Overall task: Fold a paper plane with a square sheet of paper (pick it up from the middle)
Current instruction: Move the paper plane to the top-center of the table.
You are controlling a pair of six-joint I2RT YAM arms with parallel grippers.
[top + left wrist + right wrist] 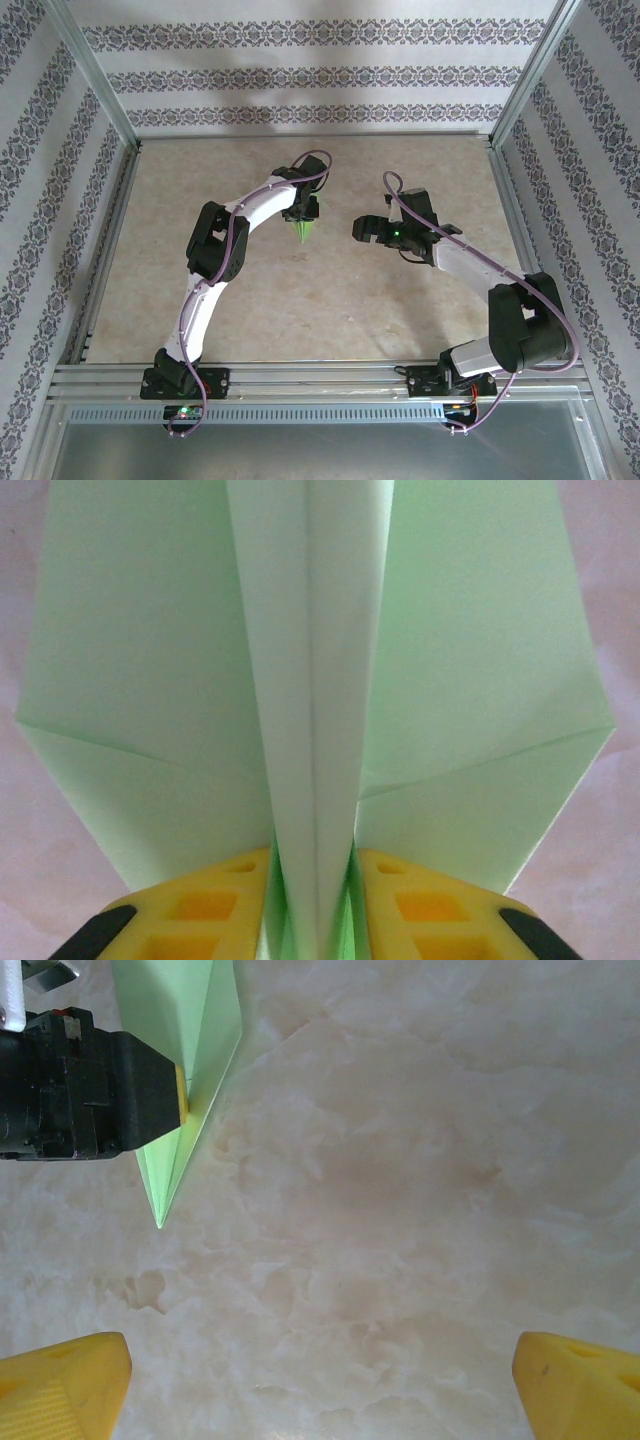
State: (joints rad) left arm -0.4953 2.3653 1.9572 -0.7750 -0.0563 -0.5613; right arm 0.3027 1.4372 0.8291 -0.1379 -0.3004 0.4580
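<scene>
- The left end effector [300, 213] has the slim, pointed paper plane [312, 680] of light green paper set between its yellow fingers [210, 905].
- The plane's raised centre fold runs straight through the narrow gap between those fingers. A thin sliver of darker green shows on either side of the fold.
- The jaws of the left end effector stand only slightly apart. I cannot tell whether they are pressing on the fold or merely flanking it.
- Seen from the left wrist, the two flat wings spread out well past both fingers, one on each side. A diagonal crease crosses each wing.
- Seen from the right wrist, the plane's sharp tip sticks out just beyond the left end effector, above the pale, marbled tabletop [420, 1160]. I cannot tell whether the tip touches the surface.
- The right end effector [320, 1380] is wide open. Its two yellow fingertips sit far apart with nothing between them but bare tabletop.
- From above, the right end effector is near the left one, on its right side, with a clear gap between the two. It touches neither the left end effector nor the paper plane.
</scene>
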